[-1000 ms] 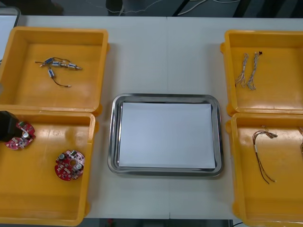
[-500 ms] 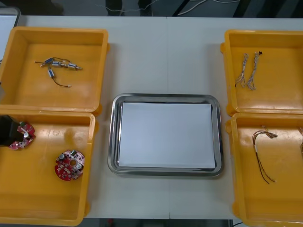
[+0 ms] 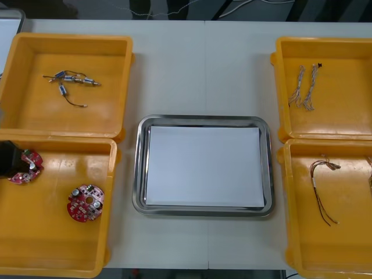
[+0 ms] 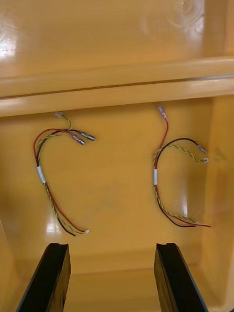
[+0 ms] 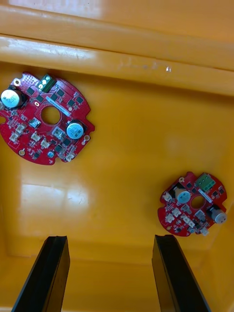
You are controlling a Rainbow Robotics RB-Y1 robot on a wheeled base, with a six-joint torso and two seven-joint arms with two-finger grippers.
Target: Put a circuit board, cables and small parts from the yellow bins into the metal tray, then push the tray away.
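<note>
With the left hand (image 5: 113, 278) open above the bin (image 5: 122, 161), one board (image 5: 45, 119) ahead of one finger and another board (image 5: 193, 204) ahead of the other, a straight drop could close on nothing; the right hand (image 4: 112, 280) hung open over cables (image 4: 53, 170).

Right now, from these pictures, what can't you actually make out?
Front view: the left claw, itself cut by the picture's edge, covers part of one round red circuit board.
Front view: one red and yellow cable in the near right yellow bin, where the right claw hovers open, runs off the edge.
Front view: the small metal parts in the far left yellow bin are too small to identify.
</note>
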